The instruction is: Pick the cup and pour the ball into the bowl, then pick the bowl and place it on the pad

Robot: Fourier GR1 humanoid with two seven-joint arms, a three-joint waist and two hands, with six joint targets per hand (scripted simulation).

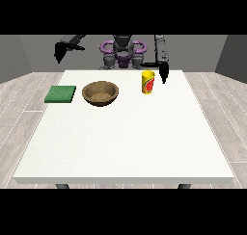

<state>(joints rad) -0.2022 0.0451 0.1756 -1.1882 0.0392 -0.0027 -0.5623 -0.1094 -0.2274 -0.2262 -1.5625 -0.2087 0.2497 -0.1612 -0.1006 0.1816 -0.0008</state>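
1. Table (125,147): large and white, with the robot at its far edge and every task item on its far half.
2. Bowl (100,93): brown, upright and open-topped; taken here as the landmark for all positions.
3. Pad (61,94): green and flat, lying to the view's left of the bowl, near it but not touching.
4. Cup (148,82): yellow with a red mark, standing upright to the view's right of the bowl and slightly farther back. The ball cannot be made out.
5. Hand at the view's right (163,75): pointing downward just beside the cup, on the side away from the bowl; finger posture cannot be told.
6. Hand at the view's left (59,53): raised off the table, beyond the pad and well apart from the bowl; finger posture cannot be told.
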